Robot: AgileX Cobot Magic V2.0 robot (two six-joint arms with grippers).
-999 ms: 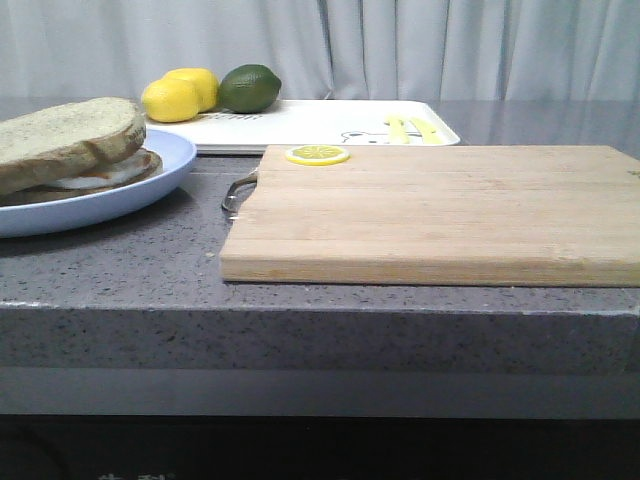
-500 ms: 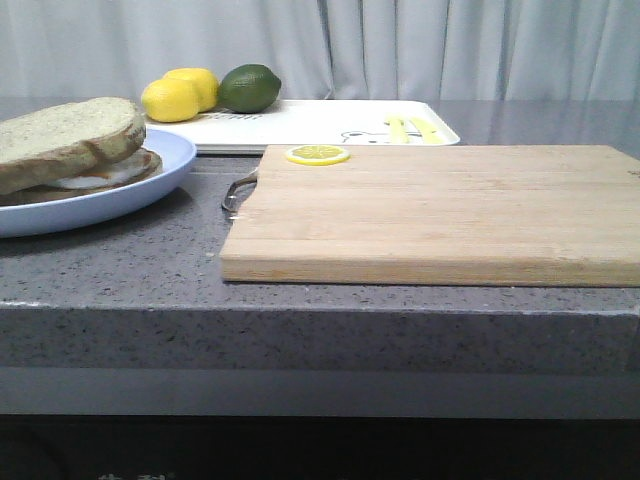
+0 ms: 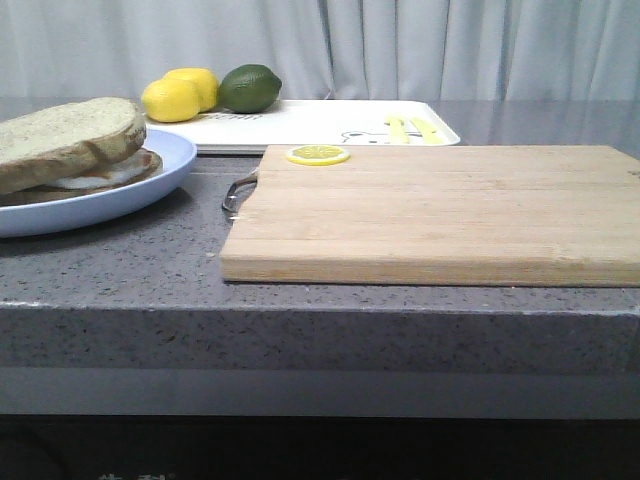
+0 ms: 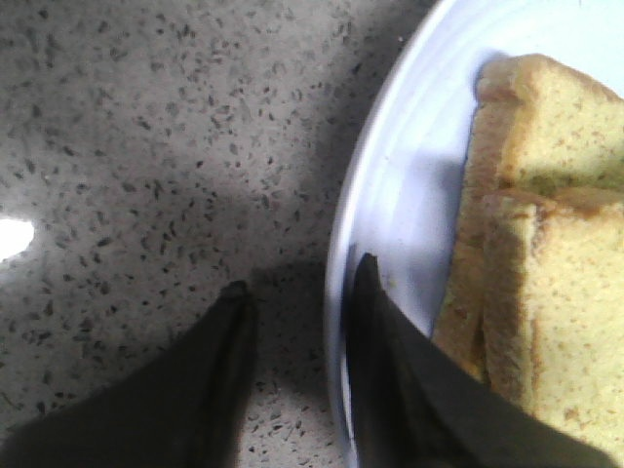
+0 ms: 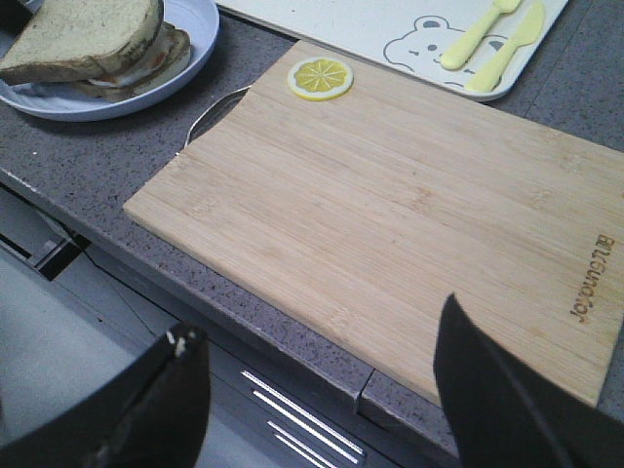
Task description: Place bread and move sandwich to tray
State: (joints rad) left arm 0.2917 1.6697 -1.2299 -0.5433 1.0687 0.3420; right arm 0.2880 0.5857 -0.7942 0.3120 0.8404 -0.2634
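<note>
The thick top slice of pale greenish-tan bread with a brown crust (image 3: 68, 140) already lies on the sandwich (image 5: 102, 49), so the bread-placing part looks done and the step in hand appears to be taking hold of the shallow light-blue round plate (image 3: 150, 185) to carry it over. The sandwich, with its white-and-orange fried egg showing between the slices, sits on that plate at the left of the speckled grey stone counter (image 3: 130, 270), beside the light wooden cutting board (image 3: 440, 210). In the left wrist view the left gripper (image 4: 297, 292) has its dark jaws apart and straddling the plate's rim, one finger over the counter outside and the other over the plate's inner surface near the bread; whether either pad touches the rim cannot be told. The right gripper (image 5: 322, 361) hangs with its jaws wide apart, empty, over the near edge of the cutting board. The large flat white rectangular tray with a cartoon bear print (image 3: 320, 125) lies behind the board, with two yellow lemons (image 3: 180, 95) and a green lime (image 3: 250, 88) at its left end. Next, I judge, the left jaws must close firmly on the rim, then lift the plate level so the stacked slices do not slide, and clear the fruit and the yellow lemon slice (image 3: 317, 154) on the way.
</note>
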